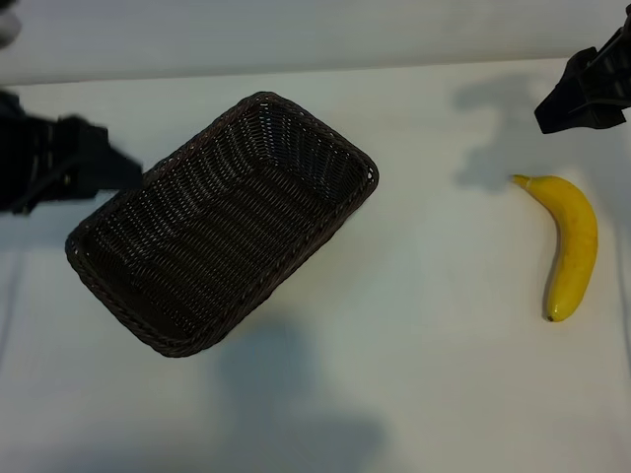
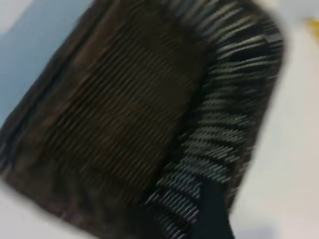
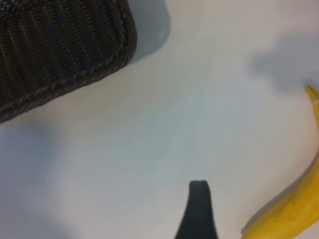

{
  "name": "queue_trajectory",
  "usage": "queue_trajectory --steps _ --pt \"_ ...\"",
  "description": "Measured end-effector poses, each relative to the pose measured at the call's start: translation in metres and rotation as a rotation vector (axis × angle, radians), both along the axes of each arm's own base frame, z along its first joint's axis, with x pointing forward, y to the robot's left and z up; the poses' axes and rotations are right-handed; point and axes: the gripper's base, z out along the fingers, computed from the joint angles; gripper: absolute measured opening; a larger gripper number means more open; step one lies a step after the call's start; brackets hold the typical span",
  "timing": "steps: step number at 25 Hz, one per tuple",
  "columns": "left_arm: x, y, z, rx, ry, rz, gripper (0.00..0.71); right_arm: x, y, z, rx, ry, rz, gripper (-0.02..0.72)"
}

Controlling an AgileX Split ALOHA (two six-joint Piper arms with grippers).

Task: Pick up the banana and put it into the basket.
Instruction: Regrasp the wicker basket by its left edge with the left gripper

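- Banana (image 1: 572, 246) lies on the worktop (image 1: 434, 345), well apart from the basket (image 1: 222, 225).
- Left gripper (image 1: 94, 163) open beside the basket.
- Right gripper (image 1: 582, 94) open, empty, near the banana.

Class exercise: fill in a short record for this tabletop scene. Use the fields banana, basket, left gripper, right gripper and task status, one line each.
banana: the banana lies on the white table at the right side of the exterior view, apart from the basket
basket: the basket sits left of centre, turned at an angle, nothing inside
left gripper: the left gripper is at the basket's left edge, open, holding nothing
right gripper: the right gripper is above the banana's stem end, open, holding nothing
task status: banana not yet picked up
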Motion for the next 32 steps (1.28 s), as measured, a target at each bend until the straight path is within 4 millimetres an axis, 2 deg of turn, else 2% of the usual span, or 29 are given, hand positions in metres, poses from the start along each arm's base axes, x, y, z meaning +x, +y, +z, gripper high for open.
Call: queue_trajectory --steps 4,10,15,21,25,32 --pt "-0.023 0.004 -0.028 0.054 0.045 0.183 0.539 0.0 0.0 0.0 0.0 0.0 0.0 0.595" --pt "-0.049 0.012 -0.058 -0.005 0.046 0.382 0.54 0.0 0.0 0.0 0.0 0.0 0.0 0.595" --pt "-0.056 0.013 -0.054 -0.029 0.025 0.414 0.543 0.0 0.0 0.0 0.0 0.0 0.0 0.595" --pt "-0.056 0.023 -0.055 0.024 0.009 0.512 0.543 0.0 0.0 0.0 0.0 0.0 0.001 0.595" --pt "-0.055 0.029 -0.06 0.035 -0.011 0.594 0.543 0.0 0.0 0.0 0.0 0.0 0.001 0.595" --pt "-0.06 0.032 -0.072 0.059 0.012 0.62 0.543 0.0 0.0 0.0 0.0 0.0 0.001 0.595"
